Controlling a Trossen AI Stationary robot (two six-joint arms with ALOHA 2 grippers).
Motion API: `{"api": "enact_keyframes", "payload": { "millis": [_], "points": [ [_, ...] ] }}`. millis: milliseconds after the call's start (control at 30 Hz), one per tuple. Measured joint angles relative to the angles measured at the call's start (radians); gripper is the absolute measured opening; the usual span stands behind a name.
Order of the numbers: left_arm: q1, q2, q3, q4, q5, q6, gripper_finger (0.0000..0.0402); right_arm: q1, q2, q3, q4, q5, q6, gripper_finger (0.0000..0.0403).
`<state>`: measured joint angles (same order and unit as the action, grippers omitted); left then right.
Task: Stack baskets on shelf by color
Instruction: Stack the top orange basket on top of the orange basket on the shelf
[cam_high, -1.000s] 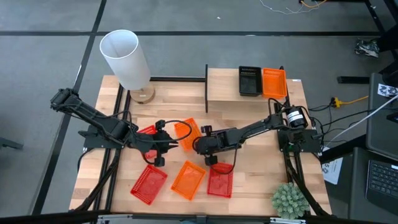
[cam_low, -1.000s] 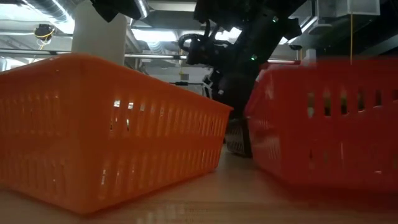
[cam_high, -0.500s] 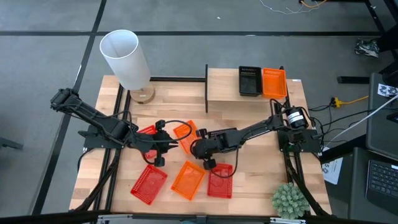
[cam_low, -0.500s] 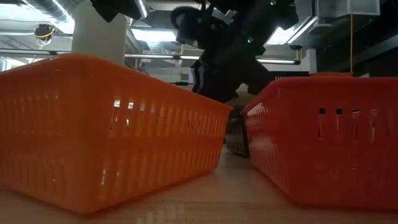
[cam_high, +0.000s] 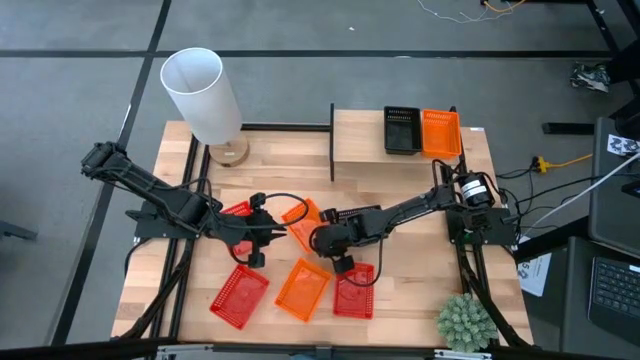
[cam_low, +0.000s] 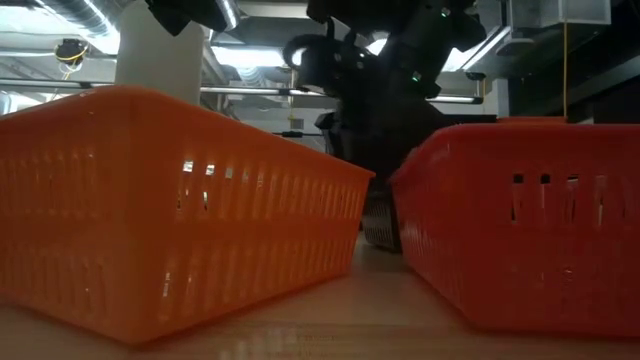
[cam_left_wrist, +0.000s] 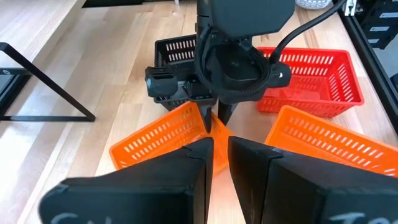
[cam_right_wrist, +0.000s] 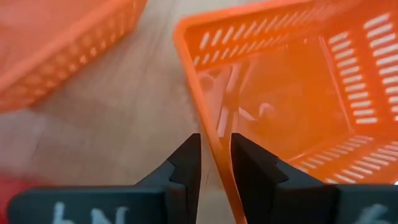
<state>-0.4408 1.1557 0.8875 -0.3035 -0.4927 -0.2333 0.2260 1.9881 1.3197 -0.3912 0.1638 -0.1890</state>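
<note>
An orange basket (cam_high: 300, 214) stands turned at the table's middle, between my two grippers. Neither my left gripper (cam_high: 281, 233) nor my right gripper (cam_high: 313, 238) is shut on it. A red basket (cam_high: 236, 212) lies under my left gripper. A black basket (cam_left_wrist: 180, 53) lies behind my right gripper. A red basket (cam_high: 240, 295), an orange one (cam_high: 303, 288) and another red one (cam_high: 353, 291) lie along the near edge. The shelf (cam_high: 360, 140) at the far right bears a black basket (cam_high: 401, 130) and an orange one (cam_high: 440, 132). My left gripper hovers empty well above the table, coming level from the table's left. The basket sits turned on the table. My right gripper straddles the basket's side wall (cam_right_wrist: 213, 140) at the rim, one finger inside (cam_right_wrist: 252, 168) and one outside (cam_right_wrist: 185, 165). It comes from above and from the table's right.
A tall white cylinder (cam_high: 202, 95) stands at the far left corner. A green plant (cam_high: 465, 320) stands at the near right corner. The shelf's black upright (cam_high: 332, 140) stands at the shelf's left end. Bare wood shows between the shelf and the baskets.
My right gripper has moved only a little toward the table's near edge, at the orange basket just beyond the near-right red basket. In the low view that red basket has come down lower and now lies still on the table.
</note>
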Motion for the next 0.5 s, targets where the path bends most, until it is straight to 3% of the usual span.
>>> {"api": "enact_keyframes", "payload": {
  "millis": [233,400,500],
  "points": [
    [0.000,0.000,0.000,0.000,0.000,0.000,0.0041,0.000,0.001,0.000,-0.027,0.000,0.005,0.0084],
    [0.000,0.000,0.000,0.000,0.000,0.000,0.0041,0.005,0.000,0.000,-0.026,0.025,0.049,0.0015],
    [0.000,0.000,0.000,0.000,0.000,0.000,0.0041,0.022,-0.002,0.020,-0.050,0.101,0.049,0.0005]
  ]
}}
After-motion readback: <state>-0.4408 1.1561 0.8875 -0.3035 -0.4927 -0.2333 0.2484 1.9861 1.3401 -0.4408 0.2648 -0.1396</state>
